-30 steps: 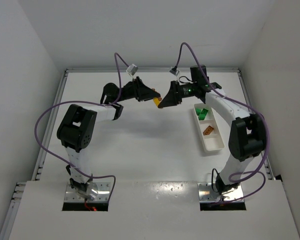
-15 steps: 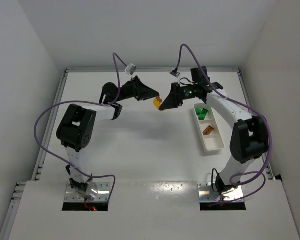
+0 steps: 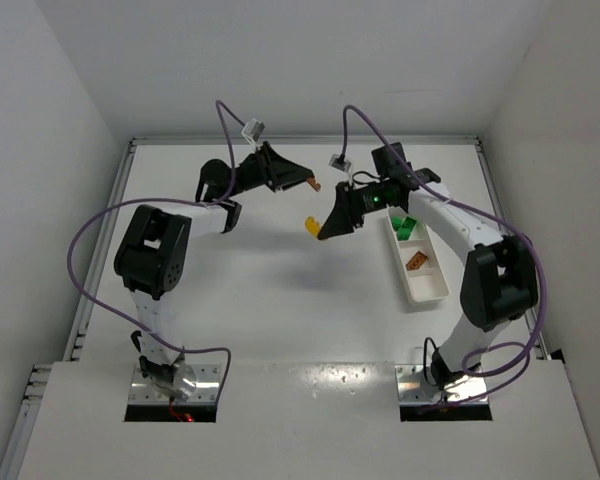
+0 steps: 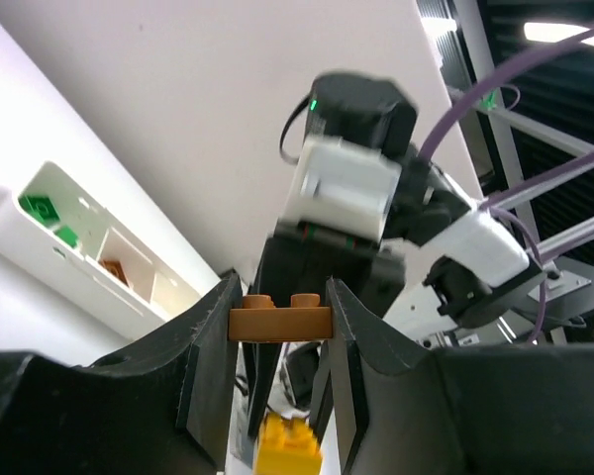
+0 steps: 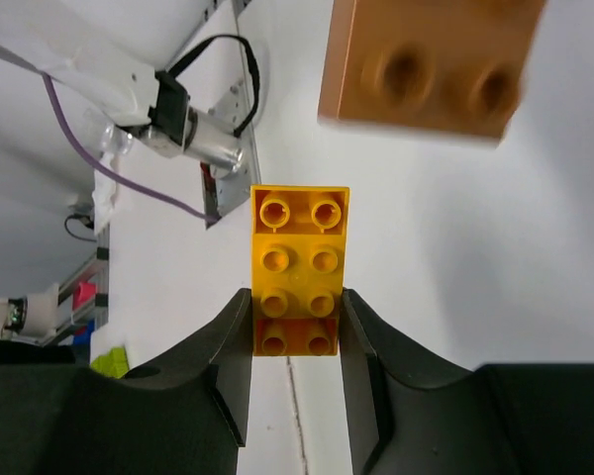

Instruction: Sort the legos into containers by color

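Yellow brick, orange-brown brick, white tray

**Left arm**, black-and-white and six-jointed, rises from its base, bends at the elbow and reaches inward. The black two-finger left gripper is clamped on a small orange-brown plastic brick, pinched between its finger pads.

**Right arm** mirrors it, wrist angled down. The right gripper pinches a yellow studded plastic brick by its near end — just beyond the left gripper's tips, not touching.
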Action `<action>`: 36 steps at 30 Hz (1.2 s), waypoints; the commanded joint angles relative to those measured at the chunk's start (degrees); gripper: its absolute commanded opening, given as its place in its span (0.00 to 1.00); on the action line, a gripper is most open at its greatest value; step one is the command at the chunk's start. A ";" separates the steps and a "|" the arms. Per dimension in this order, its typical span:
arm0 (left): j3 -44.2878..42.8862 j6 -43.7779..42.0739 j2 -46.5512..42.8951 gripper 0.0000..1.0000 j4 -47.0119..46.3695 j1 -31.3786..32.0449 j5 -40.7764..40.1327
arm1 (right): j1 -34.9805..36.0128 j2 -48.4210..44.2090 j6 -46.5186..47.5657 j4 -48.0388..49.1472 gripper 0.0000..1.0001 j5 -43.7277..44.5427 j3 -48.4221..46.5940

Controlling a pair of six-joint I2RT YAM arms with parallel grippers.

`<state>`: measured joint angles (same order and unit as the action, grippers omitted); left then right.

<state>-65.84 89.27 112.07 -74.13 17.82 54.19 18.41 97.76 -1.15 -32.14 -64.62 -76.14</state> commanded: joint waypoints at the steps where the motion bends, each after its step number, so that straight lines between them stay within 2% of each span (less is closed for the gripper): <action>1: -2.27 -0.32 -0.45 0.03 -20.88 -0.69 -2.60 | 0.57 -2.31 7.98 -5.03 0.00 2.03 0.38; 5: -1.23 -2.34 -0.98 0.03 -19.22 -1.74 -2.60 | -0.39 -5.89 12.74 -9.34 0.00 7.91 3.17; 9: 2.55 -9.27 -3.87 0.03 -11.68 -2.36 -0.15 | -8.45 -11.61 11.17 -10.75 0.00 14.25 7.75; 14: 8.53 -25.25 -10.98 0.03 5.44 -1.83 -0.67 | -16.91 -18.73 11.25 -14.35 0.00 21.89 14.08; 16: 8.54 -30.80 -12.66 0.03 12.13 -1.05 -1.28 | -19.37 -21.63 11.87 -14.35 0.00 28.19 16.97; 17: 8.54 -37.27 -13.71 0.03 19.56 -1.04 -1.89 | -20.16 -22.34 13.44 -14.35 0.00 29.54 17.86; 19: 8.54 -42.67 -16.09 0.03 24.89 0.71 -3.21 | -22.09 -22.87 14.24 -14.97 0.00 33.57 19.09; 20: 6.71 -47.22 -16.09 0.03 30.56 0.72 -3.22 | -22.71 -22.87 15.64 -14.97 0.00 34.46 19.71; 23: 5.12 -53.74 -16.80 0.03 38.94 2.30 -3.75 | -25.35 -22.87 18.97 -16.98 0.00 37.81 19.71; 30: 4.50 -59.83 -18.64 0.03 46.09 4.59 -5.77 | -30.54 -24.27 29.42 -24.29 0.00 42.82 20.14; 36: 3.79 -61.06 -17.51 0.03 48.55 5.82 -6.29 | -32.39 -22.87 32.70 -27.98 0.00 43.88 20.15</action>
<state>-59.75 31.53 96.51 -26.94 22.96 48.34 -13.47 74.83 27.62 -57.56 -22.06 -55.96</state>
